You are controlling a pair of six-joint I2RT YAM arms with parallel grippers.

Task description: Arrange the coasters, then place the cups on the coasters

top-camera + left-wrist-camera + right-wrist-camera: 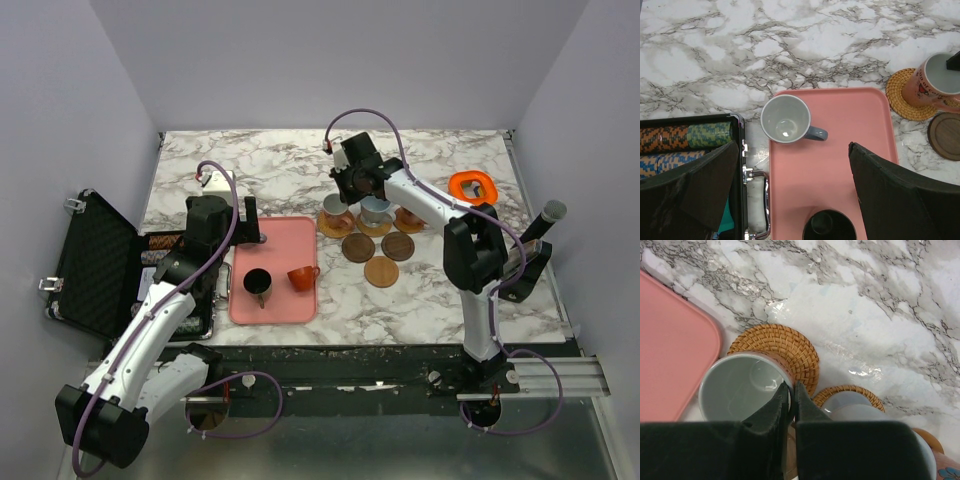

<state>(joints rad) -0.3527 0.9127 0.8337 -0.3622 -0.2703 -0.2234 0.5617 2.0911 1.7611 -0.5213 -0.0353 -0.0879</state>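
My right gripper (791, 387) is shut on the rim of the pink cup (735, 390), one finger inside and one outside. That cup stands on a woven coaster (785, 347) by the tray's corner. A pale blue cup (376, 210) sits on the coaster beside it. Two dark coasters (358, 247) and a light one (381, 271) lie bare in front. On the pink tray (850, 125) are a grey-white cup (785, 118), a black cup (829, 227) and an orange cup (303, 277). My left gripper (792, 150) hangs open above the tray, holding nothing.
An open black case (95, 262) with stacked chips (685, 137) lies left of the tray, its metal handle close to the tray's edge. An orange ring (473, 186) sits at the back right. A flower-patterned cup (942, 467) shows at the right wrist view's corner.
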